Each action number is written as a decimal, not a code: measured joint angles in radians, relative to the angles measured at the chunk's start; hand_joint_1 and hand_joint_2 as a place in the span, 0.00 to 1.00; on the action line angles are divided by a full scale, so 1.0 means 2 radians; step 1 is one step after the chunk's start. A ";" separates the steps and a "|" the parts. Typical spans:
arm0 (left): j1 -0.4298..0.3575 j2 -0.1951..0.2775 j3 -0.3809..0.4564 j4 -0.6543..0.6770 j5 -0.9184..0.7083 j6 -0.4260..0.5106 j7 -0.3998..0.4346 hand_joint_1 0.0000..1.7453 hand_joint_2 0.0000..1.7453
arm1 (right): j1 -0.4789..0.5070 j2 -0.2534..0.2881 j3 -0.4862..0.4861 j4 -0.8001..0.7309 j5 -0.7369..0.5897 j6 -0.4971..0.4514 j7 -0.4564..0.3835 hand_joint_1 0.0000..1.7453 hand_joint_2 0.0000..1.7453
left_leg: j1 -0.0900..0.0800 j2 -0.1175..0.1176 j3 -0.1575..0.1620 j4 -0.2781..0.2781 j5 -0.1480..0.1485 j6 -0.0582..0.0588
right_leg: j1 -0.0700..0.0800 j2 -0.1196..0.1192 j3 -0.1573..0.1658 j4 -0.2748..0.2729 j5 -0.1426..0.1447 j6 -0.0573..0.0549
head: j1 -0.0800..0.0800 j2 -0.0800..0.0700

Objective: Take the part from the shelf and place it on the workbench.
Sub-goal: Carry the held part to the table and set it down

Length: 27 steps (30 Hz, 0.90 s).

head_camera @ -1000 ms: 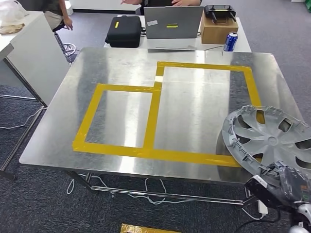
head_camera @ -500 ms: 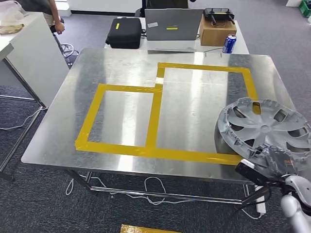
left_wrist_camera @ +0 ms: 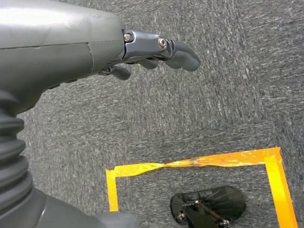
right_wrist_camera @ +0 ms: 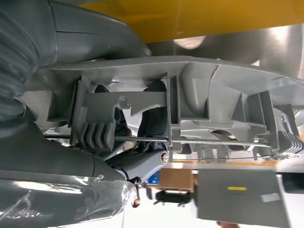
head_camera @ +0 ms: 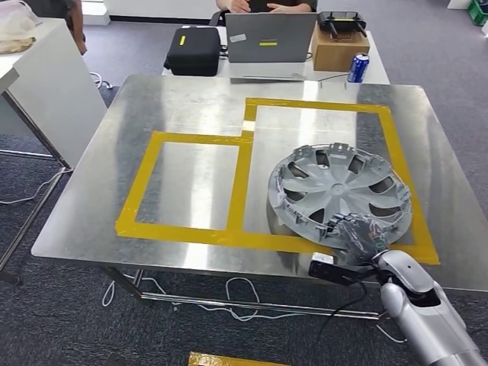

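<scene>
The part is a grey plastic wheel cover, lying face down over the right yellow-taped rectangle of the steel workbench. My right hand grips its near rim from the table's front edge. Up close in the right wrist view, the rim and clips of the wheel cover sit between the thumb and the dark fingers; whether it touches the bench I cannot tell. My left hand hangs over grey carpet, fingers loosely extended and holding nothing.
A smaller taped rectangle lies on the bench's left half. Behind the bench a table carries a laptop, black case, cardboard box and blue can. A person sits behind it. White table at left; cables under the bench.
My right hand has carried the wheel cover leftward and farther over the bench, from the right front corner into the right taped rectangle. The person behind has shifted.
</scene>
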 joint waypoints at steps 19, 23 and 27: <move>0.003 0.002 0.007 0.000 0.013 0.001 0.008 0.00 1.00 | 0.006 -0.019 0.014 0.031 -0.035 -0.011 0.090 1.00 1.00 | -0.001 -0.003 0.000 0.000 0.000 0.001 | -0.001 -0.004 0.001 -0.002 0.000 0.001 | 0.000 0.000; 0.003 0.002 0.008 0.000 0.014 0.001 0.008 0.00 1.00 | 0.013 -0.025 0.002 0.025 -0.035 -0.007 0.092 1.00 1.00 | -0.001 -0.006 0.000 0.000 0.000 0.002 | -0.001 -0.006 0.000 -0.003 -0.001 0.001 | 0.000 0.000; 0.003 0.002 0.009 0.001 0.013 0.001 0.008 0.00 1.00 | 0.017 -0.026 -0.004 0.021 -0.034 -0.004 0.092 1.00 1.00 | -0.001 -0.006 0.000 0.000 0.000 0.002 | -0.001 -0.007 0.000 -0.003 -0.001 0.001 | 0.000 0.000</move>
